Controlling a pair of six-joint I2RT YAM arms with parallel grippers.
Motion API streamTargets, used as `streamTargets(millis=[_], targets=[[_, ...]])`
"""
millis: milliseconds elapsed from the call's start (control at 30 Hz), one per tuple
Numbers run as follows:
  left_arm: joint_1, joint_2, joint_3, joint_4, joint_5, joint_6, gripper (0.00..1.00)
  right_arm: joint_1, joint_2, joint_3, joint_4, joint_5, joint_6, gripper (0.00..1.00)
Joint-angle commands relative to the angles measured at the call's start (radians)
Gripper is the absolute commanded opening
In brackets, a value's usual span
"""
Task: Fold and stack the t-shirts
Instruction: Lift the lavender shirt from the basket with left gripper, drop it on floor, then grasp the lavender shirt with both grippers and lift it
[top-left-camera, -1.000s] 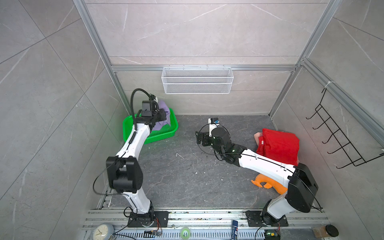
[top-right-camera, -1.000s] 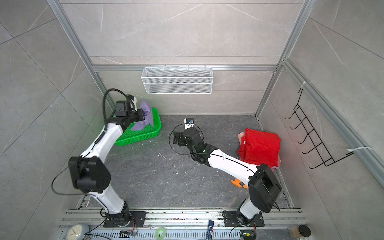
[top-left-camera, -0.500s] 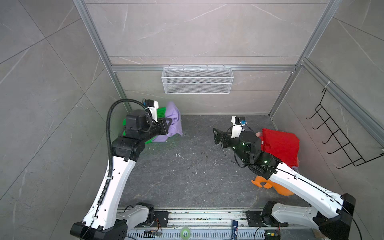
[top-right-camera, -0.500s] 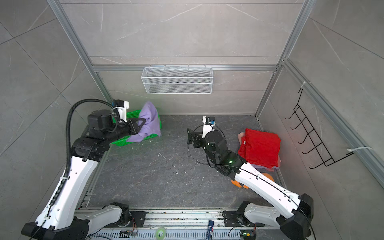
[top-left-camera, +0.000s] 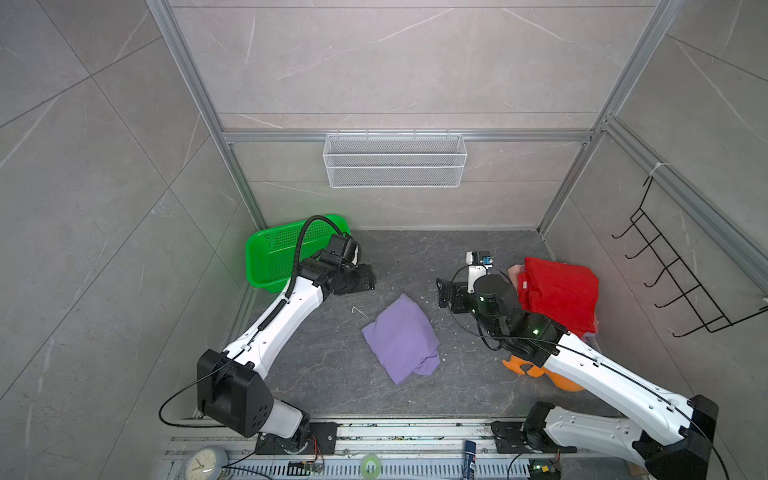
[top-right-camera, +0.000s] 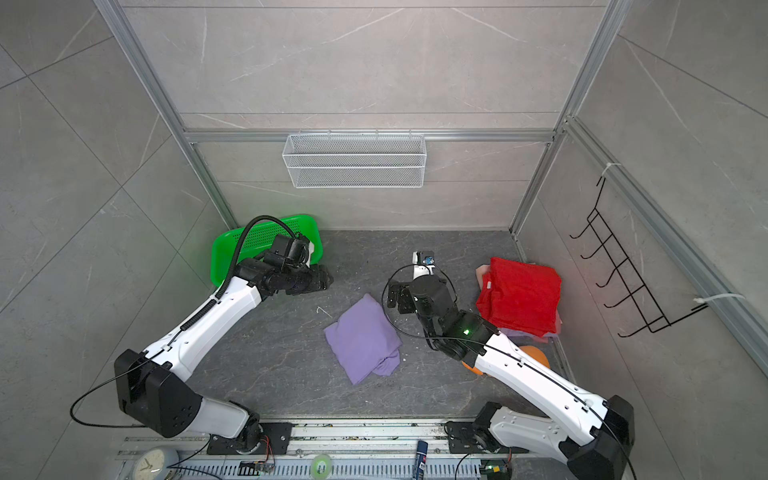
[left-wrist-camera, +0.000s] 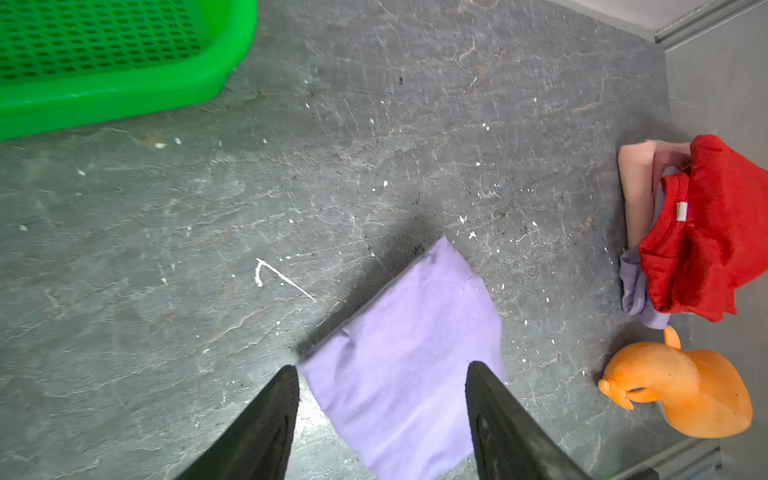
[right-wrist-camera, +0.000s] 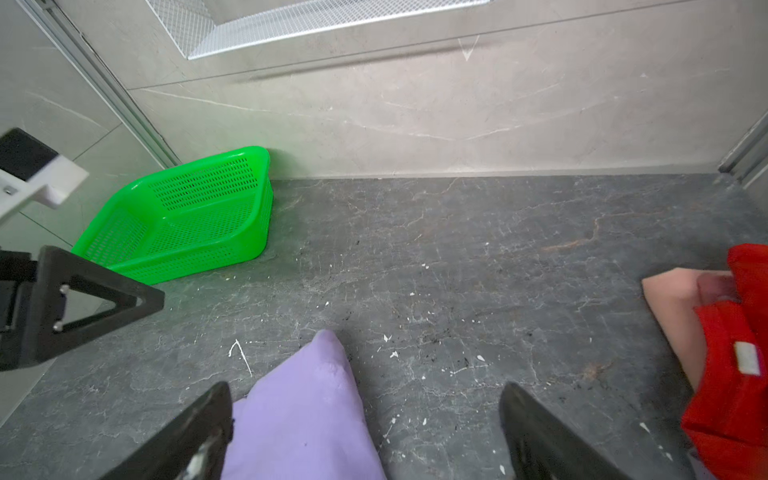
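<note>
The lavender shirt (top-left-camera: 401, 338) lies bunched mid-tabletop (top-left-camera: 415, 257), with bare surface around all its edges. The left pincer (top-left-camera: 370, 279), parted and empty, hangs beside the green basket (top-left-camera: 266, 266). The right pincer (top-left-camera: 444, 296), wide and empty, hangs between that shirt and the red shirt pile (top-left-camera: 559, 291) by the right wall.

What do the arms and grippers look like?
The left arm and right arm have white links and black joints, each with a black cable; the left also has a ribbed hose. A green light shows on the right. The left gripper and right gripper have black tapered fingers.
</note>
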Motion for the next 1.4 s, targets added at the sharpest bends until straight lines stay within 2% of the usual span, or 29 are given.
streamTargets(millis=[0, 100, 233, 400, 567, 800, 1000, 1067, 1200, 1367], targets=[[-0.005, -0.082, -0.058, 0.002, -0.030, -0.002, 0.66, 0.001, 0.040, -0.031, -0.082, -0.074, 0.063, 0.98], [-0.043, -0.142, -0.176, 0.015, 0.006, -0.040, 0.65, 0.006, 0.060, -0.080, -0.112, -0.097, 0.120, 0.97], [-0.178, -0.209, -0.346, 0.057, 0.026, -0.128, 0.65, 0.008, 0.047, -0.186, -0.114, -0.135, 0.216, 0.96], [-0.377, -0.262, -0.543, 0.177, 0.008, -0.340, 0.65, 0.009, -0.052, -0.339, -0.118, -0.188, 0.329, 0.96], [-0.521, -0.225, -0.612, 0.253, -0.050, -0.499, 0.65, 0.016, -0.121, -0.470, -0.075, -0.275, 0.412, 0.92], [-0.559, -0.127, -0.690, 0.446, -0.013, -0.598, 0.63, 0.077, -0.057, -0.554, 0.021, -0.302, 0.474, 0.89], [-0.560, -0.060, -0.718, 0.521, 0.012, -0.617, 0.60, 0.127, 0.012, -0.560, 0.055, -0.289, 0.494, 0.87], [-0.559, -0.046, -0.720, 0.553, 0.022, -0.615, 0.53, 0.136, 0.025, -0.569, 0.080, -0.290, 0.498, 0.86], [-0.559, -0.030, -0.712, 0.578, 0.012, -0.599, 0.27, 0.156, 0.066, -0.583, 0.140, -0.290, 0.502, 0.86], [-0.559, -0.107, -0.663, 0.533, -0.049, -0.549, 0.06, 0.177, 0.114, -0.598, 0.204, -0.276, 0.503, 0.85]])
